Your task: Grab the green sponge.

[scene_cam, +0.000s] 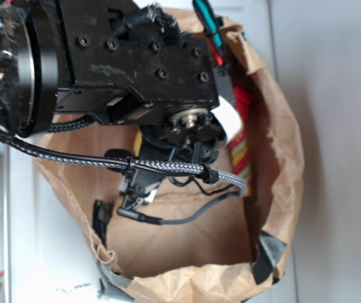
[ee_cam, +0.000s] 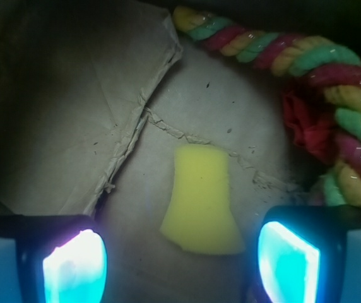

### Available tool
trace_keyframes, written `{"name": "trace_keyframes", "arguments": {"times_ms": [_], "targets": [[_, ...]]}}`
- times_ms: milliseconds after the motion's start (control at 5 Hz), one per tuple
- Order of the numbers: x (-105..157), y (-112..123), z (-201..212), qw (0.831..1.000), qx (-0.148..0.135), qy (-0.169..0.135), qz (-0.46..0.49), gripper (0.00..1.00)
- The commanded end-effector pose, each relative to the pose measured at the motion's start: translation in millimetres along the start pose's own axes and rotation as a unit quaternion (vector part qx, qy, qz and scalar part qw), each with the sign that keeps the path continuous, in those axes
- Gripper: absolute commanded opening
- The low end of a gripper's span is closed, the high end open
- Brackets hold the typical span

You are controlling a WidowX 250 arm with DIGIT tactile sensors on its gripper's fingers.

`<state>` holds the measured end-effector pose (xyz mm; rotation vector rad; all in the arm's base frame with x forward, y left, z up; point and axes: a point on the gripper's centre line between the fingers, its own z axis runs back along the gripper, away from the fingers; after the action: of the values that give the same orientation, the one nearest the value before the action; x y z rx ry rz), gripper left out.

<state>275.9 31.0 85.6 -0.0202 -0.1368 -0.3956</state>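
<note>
The green sponge is a flat yellow foam wedge lying on the brown paper floor of a bag, narrow end away from me. My gripper is open, its two glowing cyan pads apart, with the sponge's wide end just ahead of the gap, nearer the right pad. Nothing is between the jaws. In the exterior view my arm reaches down into the bag and hides the sponge; the gripper itself is hard to make out there.
A red, yellow and green braided rope toy curls along the top and right of the bag floor, also showing in the exterior view. The brown paper bag's walls ring the gripper. A folded paper flap lies to the left.
</note>
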Motion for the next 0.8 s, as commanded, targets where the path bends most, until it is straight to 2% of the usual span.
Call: {"name": "trace_keyframes", "arguments": {"times_ms": [0, 200, 400, 600], "targets": [[14, 5, -14, 1.0, 0.026, -0.003, -0.013, 1.0], [22, 19, -20, 1.0, 0.018, 0.002, -0.009, 1.0], [17, 1, -28, 1.0, 0.003, 0.009, -0.014, 1.0], [-8, -63, -41, 0.999, -0.009, 0.027, -0.025, 1.0]]}}
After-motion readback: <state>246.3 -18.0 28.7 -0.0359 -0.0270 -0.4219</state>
